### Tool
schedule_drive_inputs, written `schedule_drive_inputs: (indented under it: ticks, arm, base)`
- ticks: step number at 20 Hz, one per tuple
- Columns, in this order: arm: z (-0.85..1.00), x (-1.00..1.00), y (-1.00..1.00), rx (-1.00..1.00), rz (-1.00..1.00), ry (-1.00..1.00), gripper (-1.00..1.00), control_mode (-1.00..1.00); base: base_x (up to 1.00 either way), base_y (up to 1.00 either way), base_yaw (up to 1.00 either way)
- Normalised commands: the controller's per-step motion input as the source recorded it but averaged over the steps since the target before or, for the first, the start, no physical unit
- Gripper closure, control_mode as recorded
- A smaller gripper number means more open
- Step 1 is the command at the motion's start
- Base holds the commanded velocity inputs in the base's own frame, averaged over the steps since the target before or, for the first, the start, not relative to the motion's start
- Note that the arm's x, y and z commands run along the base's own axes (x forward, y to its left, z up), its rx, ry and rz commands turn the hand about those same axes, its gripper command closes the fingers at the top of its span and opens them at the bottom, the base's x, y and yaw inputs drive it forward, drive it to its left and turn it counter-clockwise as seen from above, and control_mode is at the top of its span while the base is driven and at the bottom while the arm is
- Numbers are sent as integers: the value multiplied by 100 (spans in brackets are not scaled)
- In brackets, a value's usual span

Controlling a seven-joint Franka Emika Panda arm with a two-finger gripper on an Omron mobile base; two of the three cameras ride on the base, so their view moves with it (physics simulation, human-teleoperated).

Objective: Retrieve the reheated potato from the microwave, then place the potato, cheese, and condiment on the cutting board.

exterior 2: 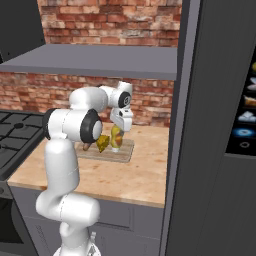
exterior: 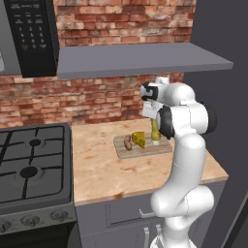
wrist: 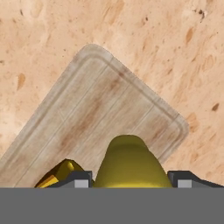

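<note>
The upright yellow condiment bottle stands on the striped light-wood cutting board, directly between the gripper fingers; whether they grip it, I cannot tell.

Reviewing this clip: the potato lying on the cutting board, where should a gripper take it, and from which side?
From straight above, jaws across the potato's narrow middle. It is a small oval lump lying flat on the board, so its short width suits the jaws. The cheese sits close beside it, with the bottle beyond, so a sideways approach looks crowded.
</note>
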Motion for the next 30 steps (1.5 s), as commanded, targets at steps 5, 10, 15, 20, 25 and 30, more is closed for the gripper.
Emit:
schedule_drive_inputs:
  ticks: [5,10,15,20,25,30]
  arm:
    - [-25,-17,9,0,0,0,100,-100]
    - [-23,-19,10,0,0,0,100,-100]
    - [-23,-21,10,0,0,0,-100,-100]
    - [-23,-18,3,0,0,0,-100,-100]
    - [-17,-9,1,0,0,-1,-100,-100]
    - [-2,-2,5,0,0,-4,-100,-100]
  base:
    - [0,0,0]
    - [0,0,0]
    - [0,0,0]
    - [0,0,0]
    - [0,0,0]
    - [0,0,0]
